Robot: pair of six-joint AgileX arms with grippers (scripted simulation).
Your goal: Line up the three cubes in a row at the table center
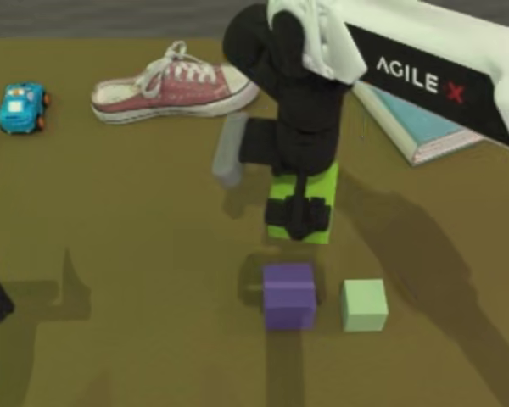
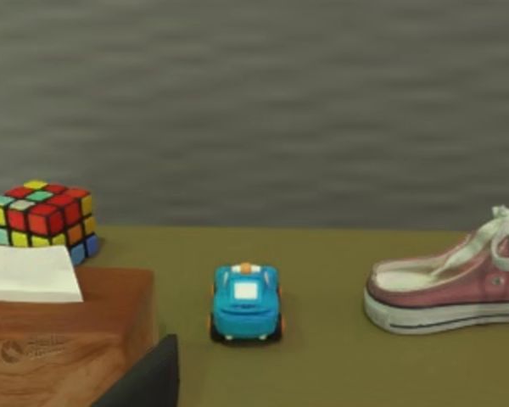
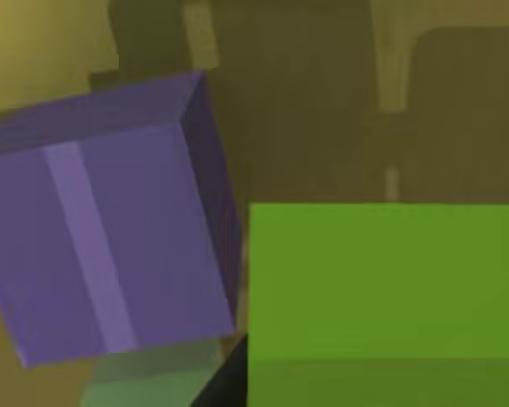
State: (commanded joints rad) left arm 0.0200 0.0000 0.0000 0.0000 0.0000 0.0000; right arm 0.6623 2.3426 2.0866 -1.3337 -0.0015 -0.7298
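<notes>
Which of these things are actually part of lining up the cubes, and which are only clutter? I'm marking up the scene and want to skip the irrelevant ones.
Part of the job:
purple cube
lime-green cube, at the right gripper
mint-green cube
table

Lying about:
pink sneaker
blue toy car
teal book
puzzle cube
wooden box

The right claw (image 1: 299, 216) covers much of the lime-green cube (image 1: 322, 188). The arm hides part of the teal book (image 1: 424, 127). The sneaker (image 2: 458, 284) runs off the left wrist view's edge.

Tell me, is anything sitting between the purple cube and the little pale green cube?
No. In the top view, only bare table lies between the purple cube and the pale mint-green cube.
</notes>
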